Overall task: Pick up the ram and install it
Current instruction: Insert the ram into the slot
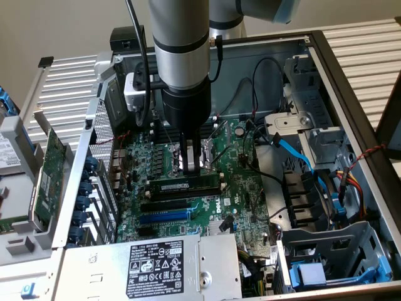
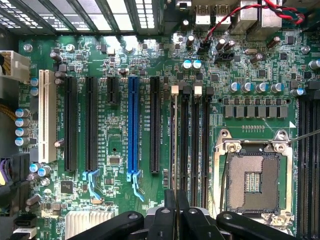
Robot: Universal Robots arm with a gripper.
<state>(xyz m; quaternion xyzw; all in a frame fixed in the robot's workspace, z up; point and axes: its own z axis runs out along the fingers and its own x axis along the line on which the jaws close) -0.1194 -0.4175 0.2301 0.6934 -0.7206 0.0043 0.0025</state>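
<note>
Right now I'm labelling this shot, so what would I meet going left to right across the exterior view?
Green expansion card → row of blue clips → gripper → blue cable → red and yellow wires.

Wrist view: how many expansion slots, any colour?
6 in a row: white slot, two long black slots, short black slot, blue slot, then another long black slot beside the memory slots. None seems hidden.

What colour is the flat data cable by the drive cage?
The cable is blue, best seen in the exterior view.
</note>
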